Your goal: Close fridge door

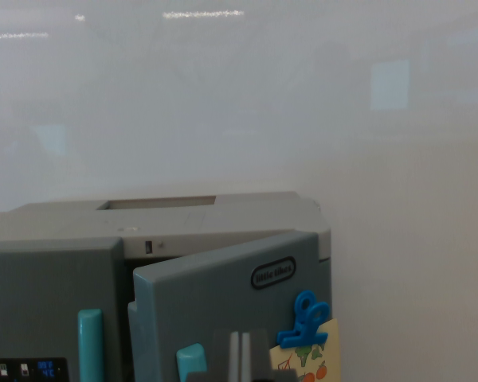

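Observation:
A grey toy fridge (223, 215) fills the lower left of the wrist view. Its right door (215, 298) stands ajar, swung out toward me, with a dark gap (131, 278) between it and the left door (48, 302), which sits flush. Each door carries a teal handle: the right one (191, 362) and the left one (90, 342). My gripper (239, 358) shows only as grey fingertips at the bottom edge, close together just in front of the ajar door, holding nothing.
A blue clip (307, 318) pins a yellow note (315, 362) with fruit drawings to the right door. A dark display panel (28, 370) sits low on the left door. A white wall (303, 103) stands behind the fridge.

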